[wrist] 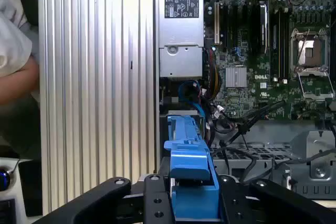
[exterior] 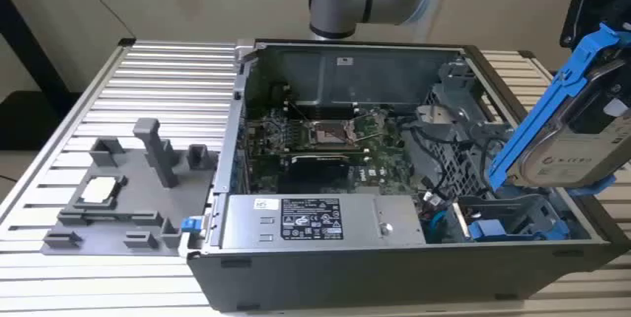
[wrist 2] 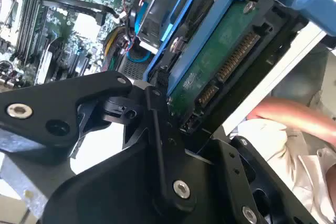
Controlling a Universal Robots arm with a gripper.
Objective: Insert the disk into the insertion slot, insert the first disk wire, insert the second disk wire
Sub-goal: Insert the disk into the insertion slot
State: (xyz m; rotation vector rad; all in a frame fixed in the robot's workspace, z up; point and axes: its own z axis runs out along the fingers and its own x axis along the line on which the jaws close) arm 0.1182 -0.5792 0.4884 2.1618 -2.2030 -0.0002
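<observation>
Your gripper has its jaws clamped on the blue carrier of the disk. The disk hangs tilted on edge above the end of the open computer case nearest the exterior view's right edge of the tabletop, and it touches nothing below. The insertion slot lies beneath it in that corner of the case. I judge that the drive is not yet lined up with it.

Watch three things:
- **Grip:** The hold looks to be on the carrier's plastic end, so a bump against the cage wall could twist the disk in the jaws or flex the frame.
- **Second carrier:** A second blue carrier sits just beside the opening, and a slanted approach could land on it instead of in the slot.
- **Cables:** Loose blue cables lie close to the cage and could be pinched under the drive.

Also mind the person's arm near the tabletop's edge, close to the raised disk.
</observation>
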